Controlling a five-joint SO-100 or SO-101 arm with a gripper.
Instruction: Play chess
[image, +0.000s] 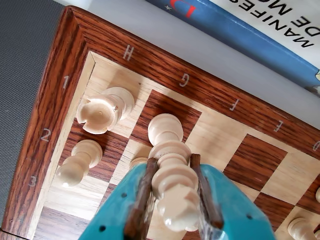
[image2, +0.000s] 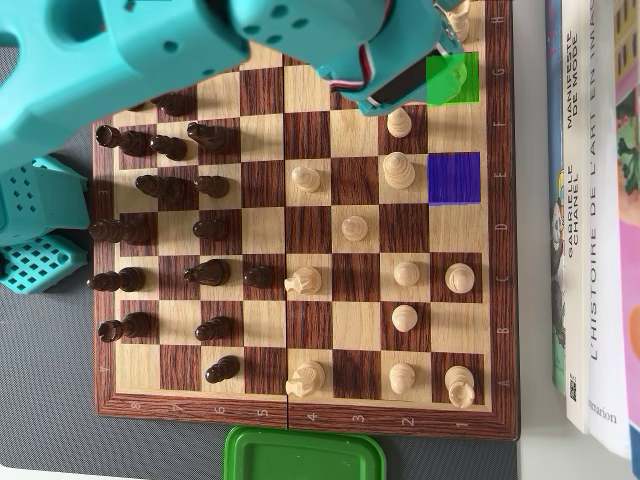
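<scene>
The chessboard (image2: 300, 400) is dark and pale wood squares inside a reddish-brown frame with white letters and numbers. Dark pieces (image2: 200, 270) crowd the left side in the overhead view, mostly upright, a few advanced. Pale pieces (image2: 405, 272) spread across the right half. In the wrist view, a tall pale piece (image: 170, 170) stands over the G-file square near the corner, a rook (image: 102, 111) sits on the H corner square, and a pawn (image: 77, 162) stands beside it on the next square.
</scene>
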